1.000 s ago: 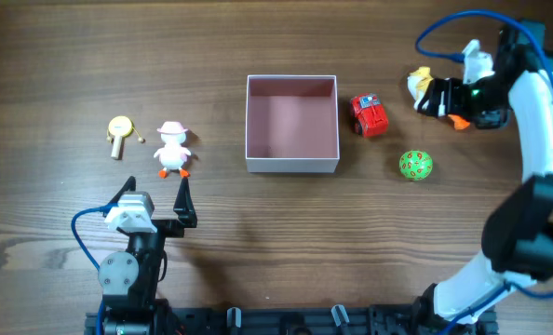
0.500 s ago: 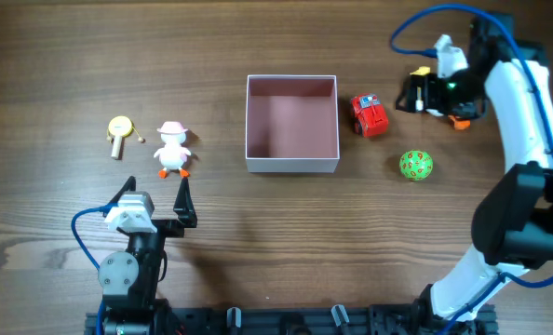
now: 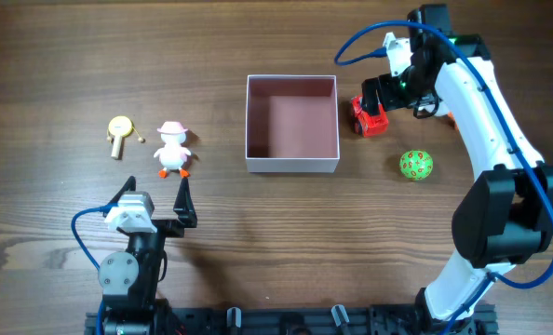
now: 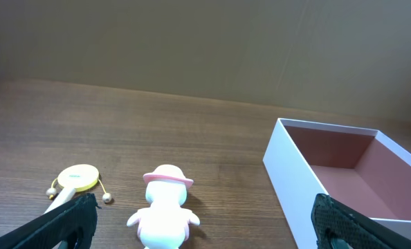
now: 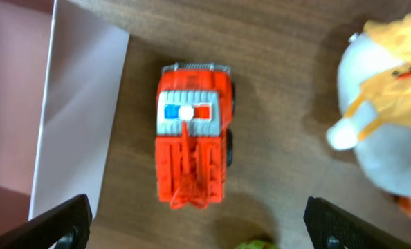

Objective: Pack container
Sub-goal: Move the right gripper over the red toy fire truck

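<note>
Overhead view: a red fire truck [image 3: 373,121] just right of the container [image 3: 292,166], half covered by the right gripper [image 3: 377,99] above it. Farther right and nearer the front, a green ball [image 3: 415,165] alone on the wooden table [image 3: 258,242]. Left of the container and well apart from it, a white duck in a pink hat [image 3: 172,149], with a yellow rattle [image 3: 119,130] beside it. Near the front edge, the left gripper [image 3: 155,197], spread wide, clamped on nothing, short of the duck.

Container near the table's middle, upright; inside, only the dull pink floor in view.

From the right wrist: fingers [image 5: 60,225] wide apart either side of the truck, touching nothing. A white and orange plush toy [image 5: 389,131] cut off at the right edge, and the ball only a green sliver at the bottom. From the left wrist: right end of the container cut off by the frame.
</note>
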You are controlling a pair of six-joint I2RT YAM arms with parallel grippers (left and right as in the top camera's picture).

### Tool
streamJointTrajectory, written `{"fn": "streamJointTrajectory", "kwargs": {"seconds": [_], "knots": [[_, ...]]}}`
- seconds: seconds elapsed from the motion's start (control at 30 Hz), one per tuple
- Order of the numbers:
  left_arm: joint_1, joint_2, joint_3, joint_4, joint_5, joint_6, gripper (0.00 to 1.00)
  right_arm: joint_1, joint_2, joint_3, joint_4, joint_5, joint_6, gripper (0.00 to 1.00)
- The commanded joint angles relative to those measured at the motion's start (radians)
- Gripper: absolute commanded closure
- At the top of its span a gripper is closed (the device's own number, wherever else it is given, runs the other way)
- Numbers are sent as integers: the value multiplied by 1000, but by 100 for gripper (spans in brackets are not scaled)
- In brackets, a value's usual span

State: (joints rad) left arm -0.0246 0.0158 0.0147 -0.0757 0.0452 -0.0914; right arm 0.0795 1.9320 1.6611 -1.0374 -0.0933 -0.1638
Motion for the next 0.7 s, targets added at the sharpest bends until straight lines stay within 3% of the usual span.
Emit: {"fn": "streamJointTrajectory", "kwargs": {"seconds": [0.0, 0.67], "knots": [[8, -2, -9, 0, -10, 8, 0, 0, -7, -23, 33, 0, -77, 0], [8, -2, -9, 0, -10, 8, 0, 6, 69, -47, 79, -61, -71, 0]]}}
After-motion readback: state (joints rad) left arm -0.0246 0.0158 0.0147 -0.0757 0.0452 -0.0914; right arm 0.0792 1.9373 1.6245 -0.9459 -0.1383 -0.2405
